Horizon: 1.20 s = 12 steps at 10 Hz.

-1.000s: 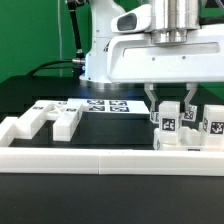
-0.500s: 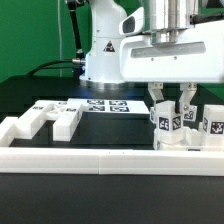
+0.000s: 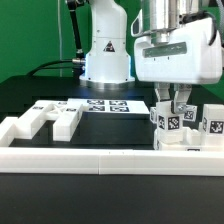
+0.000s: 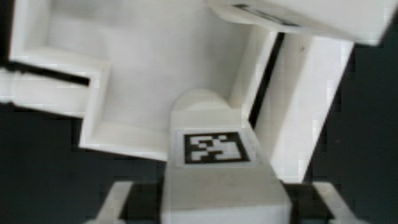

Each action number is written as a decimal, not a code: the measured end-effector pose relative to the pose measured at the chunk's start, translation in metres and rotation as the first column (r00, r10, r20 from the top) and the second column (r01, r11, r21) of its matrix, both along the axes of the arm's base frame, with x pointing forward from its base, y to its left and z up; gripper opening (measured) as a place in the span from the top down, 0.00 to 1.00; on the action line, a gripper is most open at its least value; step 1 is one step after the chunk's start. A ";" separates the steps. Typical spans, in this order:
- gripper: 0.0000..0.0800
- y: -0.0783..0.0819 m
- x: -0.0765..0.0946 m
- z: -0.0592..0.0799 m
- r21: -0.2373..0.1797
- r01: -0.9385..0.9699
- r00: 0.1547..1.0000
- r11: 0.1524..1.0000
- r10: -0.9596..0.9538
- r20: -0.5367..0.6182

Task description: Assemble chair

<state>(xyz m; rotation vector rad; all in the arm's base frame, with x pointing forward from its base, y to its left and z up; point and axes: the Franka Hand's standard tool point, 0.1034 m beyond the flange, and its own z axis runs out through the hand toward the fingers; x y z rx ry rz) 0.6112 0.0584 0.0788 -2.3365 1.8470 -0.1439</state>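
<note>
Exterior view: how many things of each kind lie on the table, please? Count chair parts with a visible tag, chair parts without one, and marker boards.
Chair parts with a visible tag: 3
Chair parts without a visible tag: 2
Marker board: 1
Total: 6

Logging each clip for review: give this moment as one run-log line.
gripper: shut on tagged chair part | part: upright, near border wall | other parts: loose, exterior view's left and right

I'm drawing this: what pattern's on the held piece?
The chair piece has a black-and-white square tag; clearest in wrist view.
</note>
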 end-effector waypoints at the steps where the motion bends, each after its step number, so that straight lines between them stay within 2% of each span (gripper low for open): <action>1: 0.50 0.001 0.000 0.000 0.004 0.016 1.000 1.000 -0.016 -0.002; 2: 0.33 0.002 0.000 -0.001 -0.001 -0.012 1.000 1.000 0.012 0.000; 3: 0.33 0.002 -0.001 -0.001 -0.007 -0.048 0.999 0.999 0.048 0.002; 4: 0.21 0.003 -0.001 -0.001 -0.014 -0.089 0.996 0.996 0.089 0.004; 7: 0.19 -0.003 0.001 0.000 -0.084 -0.417 0.908 0.905 0.419 0.014; 9: 0.19 -0.008 0.000 -0.001 -0.109 -0.516 0.854 0.850 0.520 0.011; 12: 0.19 -0.008 0.000 -0.001 -0.149 -0.684 0.722 0.714 0.691 -0.003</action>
